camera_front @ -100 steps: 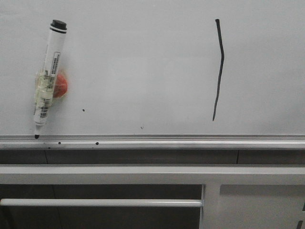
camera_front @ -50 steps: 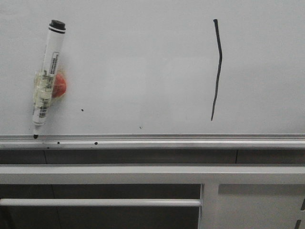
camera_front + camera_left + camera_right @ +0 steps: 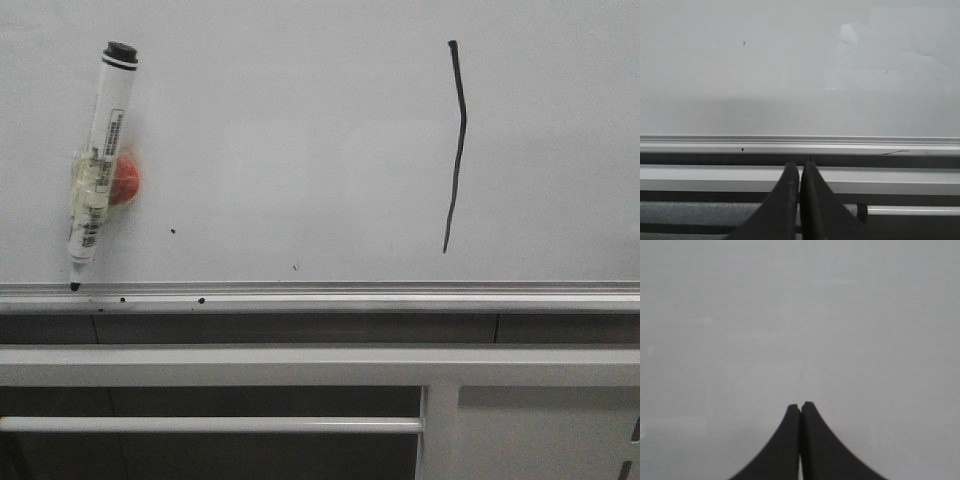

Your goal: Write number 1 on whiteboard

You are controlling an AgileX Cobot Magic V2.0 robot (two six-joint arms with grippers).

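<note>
The whiteboard (image 3: 300, 150) fills the front view, with its silver bottom rail (image 3: 320, 295) below. The number 1 (image 3: 457, 140), a thin black stroke bent near its top, stands on the board's right half. A white marker pen (image 3: 98, 165) with a black cap hangs tip down at the left, taped to a red-orange holder (image 3: 127, 180). Neither gripper shows in the front view. My left gripper (image 3: 800, 165) is shut and empty, in front of the rail (image 3: 800, 147). My right gripper (image 3: 800, 406) is shut and empty, facing bare board (image 3: 800, 315).
A grey metal frame (image 3: 320, 365) with a horizontal bar (image 3: 210, 424) runs below the rail. Small black specks (image 3: 172, 231) dot the board and the rail. The left wrist view shows the frame (image 3: 890, 180) and a padded bar (image 3: 700, 212).
The front view has shifted very slightly; the stroke and the pen sit a few pixels further left than a second ago. Nothing else has changed.
</note>
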